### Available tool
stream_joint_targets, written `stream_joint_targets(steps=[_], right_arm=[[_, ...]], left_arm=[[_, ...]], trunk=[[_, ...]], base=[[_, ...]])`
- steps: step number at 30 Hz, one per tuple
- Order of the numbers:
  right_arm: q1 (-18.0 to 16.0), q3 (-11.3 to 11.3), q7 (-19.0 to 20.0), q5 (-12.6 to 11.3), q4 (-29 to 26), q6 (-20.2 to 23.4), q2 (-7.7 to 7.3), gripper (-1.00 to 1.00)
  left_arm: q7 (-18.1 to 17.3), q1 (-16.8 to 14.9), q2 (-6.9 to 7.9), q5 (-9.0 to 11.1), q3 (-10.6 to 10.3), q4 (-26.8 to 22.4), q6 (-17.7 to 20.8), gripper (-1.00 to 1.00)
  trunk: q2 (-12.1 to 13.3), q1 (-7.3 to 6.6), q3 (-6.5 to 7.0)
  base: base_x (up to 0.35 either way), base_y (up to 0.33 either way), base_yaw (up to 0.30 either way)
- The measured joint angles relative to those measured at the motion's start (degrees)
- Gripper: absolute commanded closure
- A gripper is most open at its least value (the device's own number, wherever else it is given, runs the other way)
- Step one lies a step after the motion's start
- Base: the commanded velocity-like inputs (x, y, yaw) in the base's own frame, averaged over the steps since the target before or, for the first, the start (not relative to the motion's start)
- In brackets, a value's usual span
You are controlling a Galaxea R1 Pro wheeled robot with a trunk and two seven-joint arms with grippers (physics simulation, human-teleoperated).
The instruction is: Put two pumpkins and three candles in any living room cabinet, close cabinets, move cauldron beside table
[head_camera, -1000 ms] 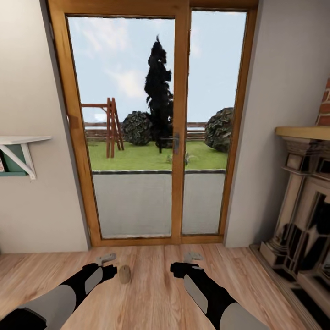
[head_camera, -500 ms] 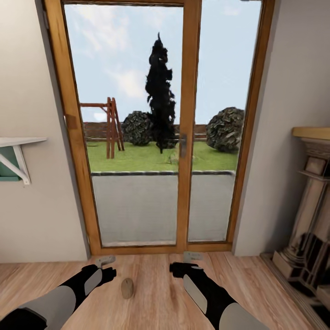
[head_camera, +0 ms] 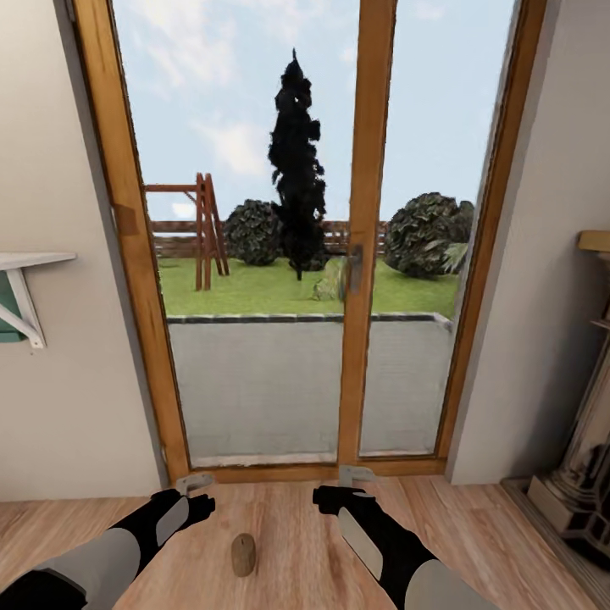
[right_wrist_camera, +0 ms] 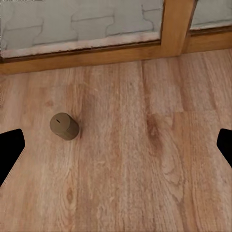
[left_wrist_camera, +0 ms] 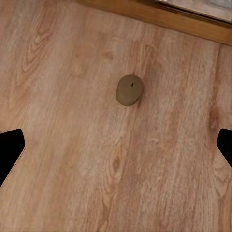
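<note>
i have one short stubby beige candle (head_camera: 243,554) standing upright on the pale wooden plank floor (head_camera: 474,525), just in front of the tall wood-framed glass garden door (head_camera: 364,254). in the head view it sits between my two arms, a little nearer the left gripper (head_camera: 194,484) than the right gripper (head_camera: 356,474), and touching neither. the left wrist view looks almost straight down on its flat top (left_wrist_camera: 129,90), wick mark showing, with the fingertips (left_wrist_camera: 10,147) dark at both edges of that picture – spread wide, nothing between them. the right wrist view shows the candle (right_wrist_camera: 64,125) off to one side, and that hand's fingertips (right_wrist_camera: 9,150) stand just as far apart, so both hands are open and empty.

the risks i see from here – the candle is small, round and free on a smooth floor, so a finger coming down off-centre would likely tip it or send it rolling toward the door sill. reaching this low also puts my fingertips close to the boards; pressing too far could jam them against the floor. i'd judge the left hand better placed, and i'd want the candle centred between its fingers before closing. the grey stone fireplace (head_camera: 585,483) stands at the right, well apart from the candle.
</note>
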Motion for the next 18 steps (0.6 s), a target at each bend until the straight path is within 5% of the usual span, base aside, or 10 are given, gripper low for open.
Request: stream_joint_targets(steps=[10, 13, 17, 18], right_arm=[[0.01, 0.81, -0.51, 0.25, -3.98, 0.27, 0.16, -1.0], [1.24, 3.16, -0.97, 0.32, -11.07, 3.06, 0.04, -1.0], [6.35, 5.02, -4.63, 0.47, -29.89, 11.49, -0.32, -1.0], [9.01, 5.23, -7.35, 0.47, -38.32, 14.92, -0.49, -1.0]], left_arm=[[-0.01, 0.01, 0.01, -0.08, -0.07, -0.01, 0.01, -1.0], [-0.03, 0.01, 0.01, -0.12, -0.08, -0.03, 0.01, -1.0], [-0.08, 0.01, -0.01, -0.19, -0.08, -0.05, 0.14, -1.0], [-0.07, 0.01, -0.03, -0.21, -0.08, -0.07, 0.19, -1.0]], trunk=[[-0.01, 0.0, -0.04], [-0.01, 0.0, -0.04], [-0.01, -0.01, -0.04], [-0.02, -0.01, -0.04]], base=[[0.229, 0.172, -0.004], [0.271, 0.031, 0.0], [0.277, 0.012, 0.0], [0.278, 0.006, 0.0]])
